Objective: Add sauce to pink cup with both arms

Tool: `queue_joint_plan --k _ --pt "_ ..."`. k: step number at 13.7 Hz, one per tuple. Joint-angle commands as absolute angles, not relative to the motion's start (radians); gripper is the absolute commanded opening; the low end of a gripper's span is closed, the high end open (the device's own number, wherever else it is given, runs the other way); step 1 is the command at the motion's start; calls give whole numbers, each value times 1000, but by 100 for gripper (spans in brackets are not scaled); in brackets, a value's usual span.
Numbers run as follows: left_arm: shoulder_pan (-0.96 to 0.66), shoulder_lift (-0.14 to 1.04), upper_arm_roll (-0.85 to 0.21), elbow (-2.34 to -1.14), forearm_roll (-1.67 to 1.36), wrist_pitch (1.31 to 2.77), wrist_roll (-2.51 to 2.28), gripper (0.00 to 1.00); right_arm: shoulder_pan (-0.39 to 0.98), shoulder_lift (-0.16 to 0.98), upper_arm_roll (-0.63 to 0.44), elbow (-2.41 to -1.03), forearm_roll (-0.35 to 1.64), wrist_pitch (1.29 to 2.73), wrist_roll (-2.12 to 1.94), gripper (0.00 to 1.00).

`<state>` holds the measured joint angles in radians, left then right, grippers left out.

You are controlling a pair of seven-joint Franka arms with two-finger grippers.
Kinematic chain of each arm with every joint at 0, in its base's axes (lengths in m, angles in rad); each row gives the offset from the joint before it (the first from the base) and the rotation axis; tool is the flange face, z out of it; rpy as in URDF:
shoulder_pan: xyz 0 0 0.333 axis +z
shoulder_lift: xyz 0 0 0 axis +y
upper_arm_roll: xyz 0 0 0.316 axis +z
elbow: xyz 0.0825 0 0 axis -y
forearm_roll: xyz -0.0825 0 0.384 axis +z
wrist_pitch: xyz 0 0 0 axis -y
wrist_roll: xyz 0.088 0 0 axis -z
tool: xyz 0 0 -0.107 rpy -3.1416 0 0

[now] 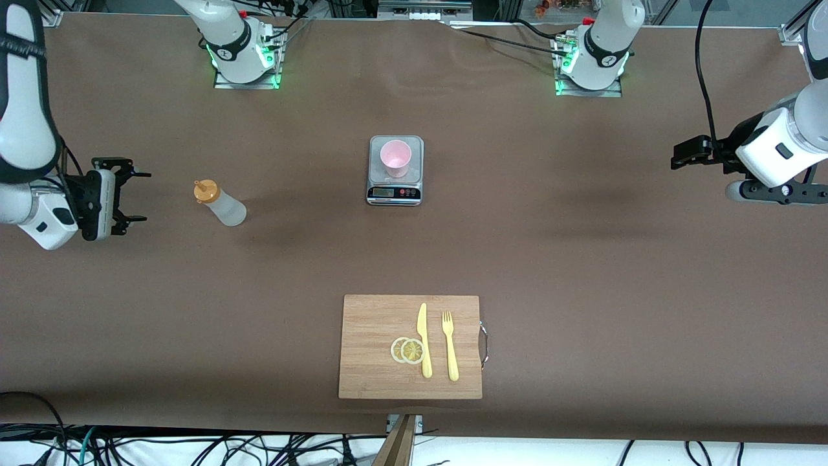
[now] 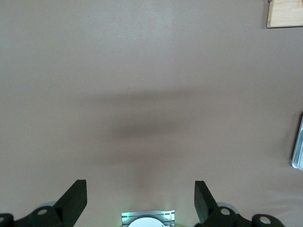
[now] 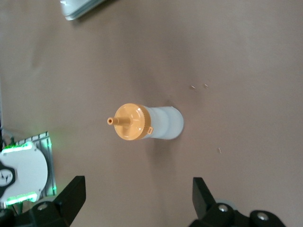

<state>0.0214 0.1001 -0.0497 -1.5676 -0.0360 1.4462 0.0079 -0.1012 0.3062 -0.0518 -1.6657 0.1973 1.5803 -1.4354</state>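
Right arm moving, left arm idle, nothing held
Right gripper (image 1: 134, 195): up in the air at the right arm's end of the table, just beside the sauce – fingers (image 3: 71, 191) spread wide, empty
Left gripper (image 1: 678, 155): over bare table (image 1: 582, 259) at the left arm's end, well apart from everything – fingers (image 2: 75, 194) wide, empty
Sauce (image 1: 220, 202): bottle upright on the table, orange-yellow cap on; toward the right arm's end, well apart from the scale
Pink cup (image 1: 395, 157): upright on the kitchen scale (image 1: 395, 171), mid-table
Cutting board (image 1: 410, 347): nearer the front camera than the scale – carries two lemon slices (image 1: 407, 350), yellow knife (image 1: 424, 340), yellow fork (image 1: 449, 345)
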Motion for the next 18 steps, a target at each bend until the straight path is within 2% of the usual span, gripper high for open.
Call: queue_joint_plan --k 1,8,15,18 --pt "17 114 -52 -1537 -11 1427 23 100 -84 198 4 -1746 97 1638 -1184 100" --pt "15 112 -51 -1540 -8 1427 26 100 -25 104 29 -1766 46 1640 -571 100" --pt "17 112 -51 -1539 -8 1428 29 100 -2 83 29 -1724 -14 1677 30 100" --pt "17 112 -51 -1539 -11 1428 29 100 -8 68 20 -1704 -11 1661 55 100"
